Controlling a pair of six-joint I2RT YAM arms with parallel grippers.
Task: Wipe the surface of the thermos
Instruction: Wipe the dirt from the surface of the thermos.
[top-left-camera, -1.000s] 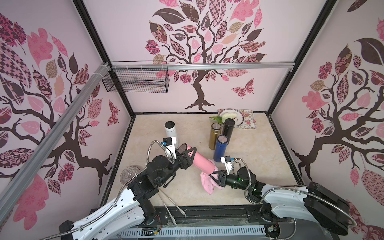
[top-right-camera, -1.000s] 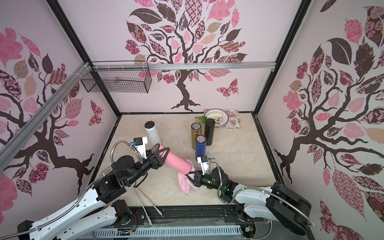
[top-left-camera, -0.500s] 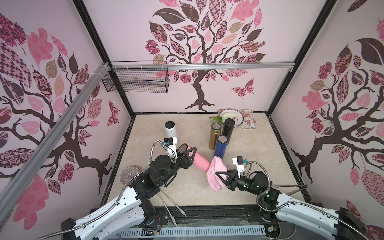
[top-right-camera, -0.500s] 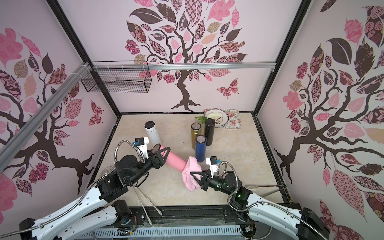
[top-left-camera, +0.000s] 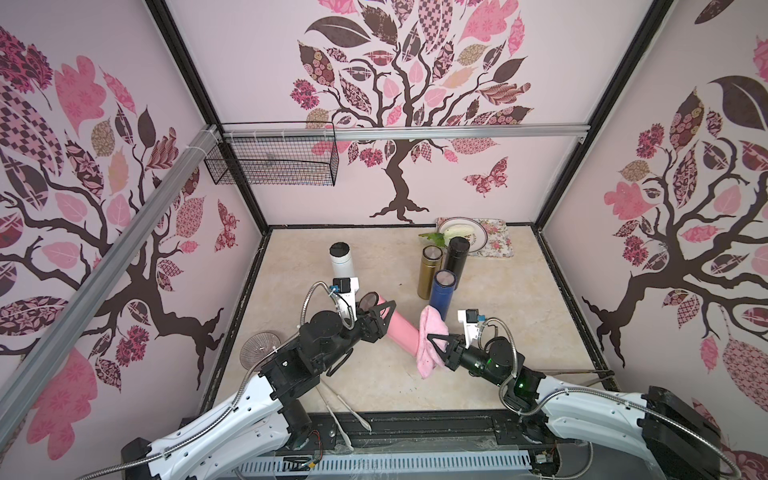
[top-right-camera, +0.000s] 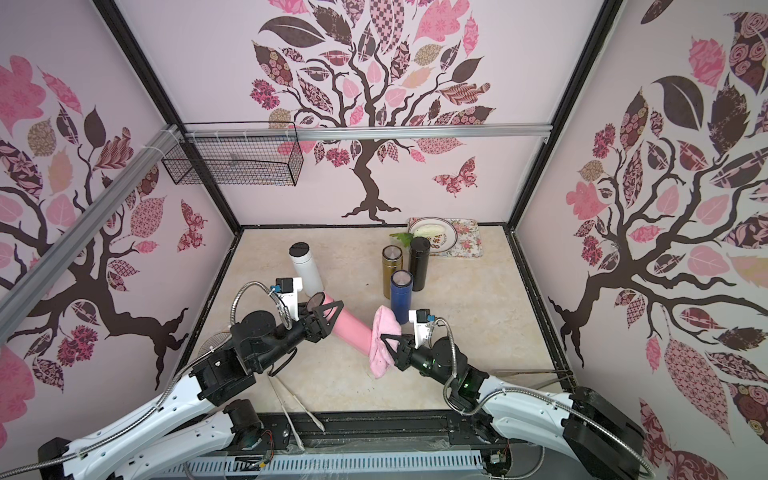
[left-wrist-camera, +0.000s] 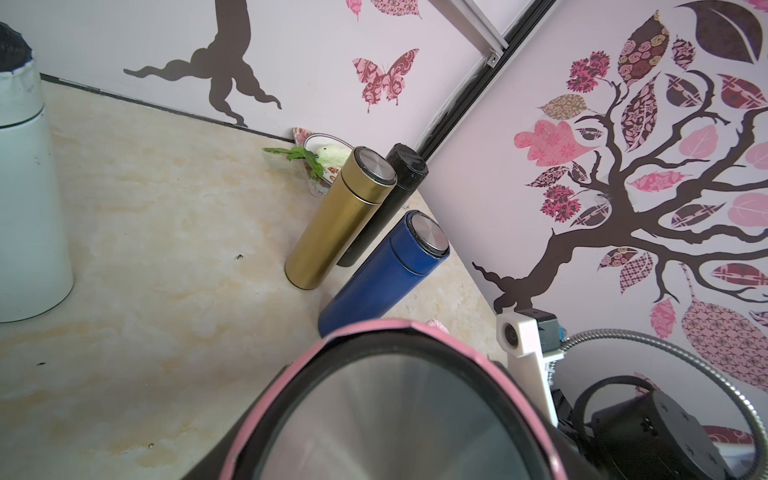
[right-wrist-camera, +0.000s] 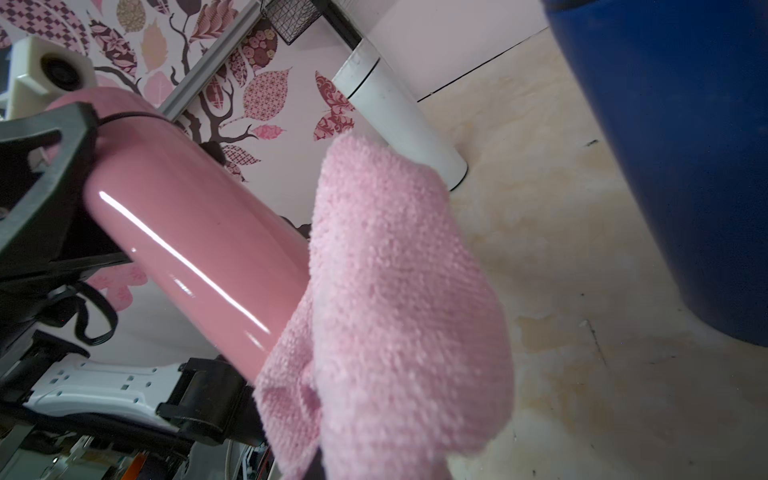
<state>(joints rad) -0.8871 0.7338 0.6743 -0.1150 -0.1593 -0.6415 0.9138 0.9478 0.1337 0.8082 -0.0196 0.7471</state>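
Observation:
The pink thermos (top-left-camera: 401, 330) (top-right-camera: 351, 328) hangs tilted above the table, steel cap end up. My left gripper (top-left-camera: 376, 316) (top-right-camera: 326, 318) is shut on it just below the cap. In the left wrist view the cap (left-wrist-camera: 386, 415) fills the foreground. My right gripper (top-left-camera: 434, 347) (top-right-camera: 388, 345) is shut on a pink cloth (top-left-camera: 428, 324) (top-right-camera: 380, 328), which drapes over the thermos's lower end. In the right wrist view the cloth (right-wrist-camera: 395, 291) lies against the glossy thermos body (right-wrist-camera: 195, 232) and hides the jaws.
A blue thermos (top-left-camera: 442, 291) stands just behind the cloth, with a gold one (top-left-camera: 428, 270) and a black one (top-left-camera: 455, 257) beyond it. A white thermos (top-left-camera: 343, 262) stands behind my left gripper. A plate on a floral mat (top-left-camera: 494, 245) sits back right, a glass dish (top-left-camera: 259, 353) at the left wall.
My right gripper has carried the cloth from below the thermos's lower end up and to the right, onto that end. The left gripper and the thermos have barely moved.

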